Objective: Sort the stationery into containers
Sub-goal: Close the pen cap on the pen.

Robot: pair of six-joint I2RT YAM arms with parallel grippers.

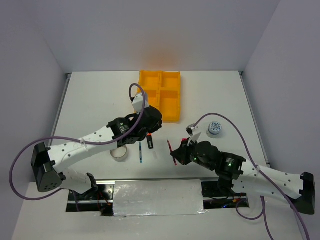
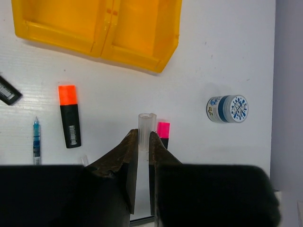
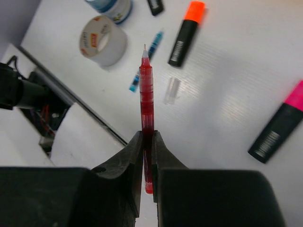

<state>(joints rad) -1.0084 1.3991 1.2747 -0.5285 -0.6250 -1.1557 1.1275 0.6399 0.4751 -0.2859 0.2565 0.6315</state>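
The yellow-orange tray [image 1: 159, 92] [image 2: 142, 56] stands at the back of the table. In the left wrist view my left gripper [image 2: 143, 135] [image 1: 150, 126] is shut on a short clear plastic cap [image 2: 147, 124], held above the table. A pink-capped highlighter [image 2: 163, 128] [image 3: 279, 123] lies just behind its right finger. My right gripper [image 3: 147, 135] [image 1: 176, 150] is shut on the dark red pen [image 3: 147, 90] [image 1: 172, 152], tip pointing away. An orange-capped highlighter [image 2: 69, 116] [image 3: 185, 33] [image 1: 149, 141] and the teal pen [image 2: 36, 140] [image 3: 147, 56] [image 1: 140, 151] lie on the table.
A grey tape ring [image 1: 119, 154] [image 3: 103, 40] lies near the front edge. One blue-white roll [image 1: 215, 128] [image 2: 227, 109] sits right of the tray, another [image 3: 111, 7] beside the ring. A second clear cap [image 3: 172, 90] lies loose. A black highlighter end [image 2: 7, 91] shows at the left.
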